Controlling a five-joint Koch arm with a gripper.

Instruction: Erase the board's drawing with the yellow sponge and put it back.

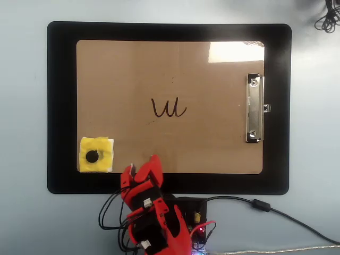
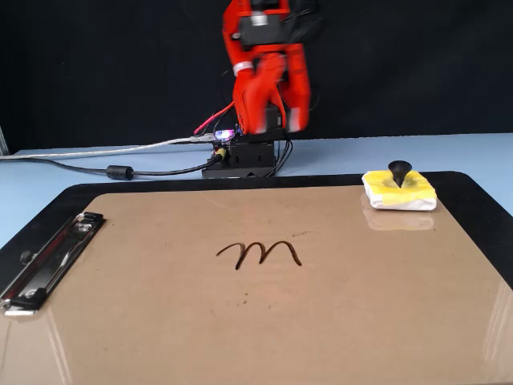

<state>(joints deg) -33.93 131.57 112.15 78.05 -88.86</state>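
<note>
My fingers (image 2: 272, 120) hang blurred over the board's edge nearest my base, and how far apart they stand cannot be told. The drawing (image 2: 260, 253) sits mid-board, the yellow sponge (image 2: 399, 191) on the far right corner, the clip (image 2: 50, 261) at left.

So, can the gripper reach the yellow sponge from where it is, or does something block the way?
Probably yes. The yellow sponge sits alone at the board's corner with its black knob uncovered. The gripper is beside it in the overhead view, and nothing stands between them.
</note>
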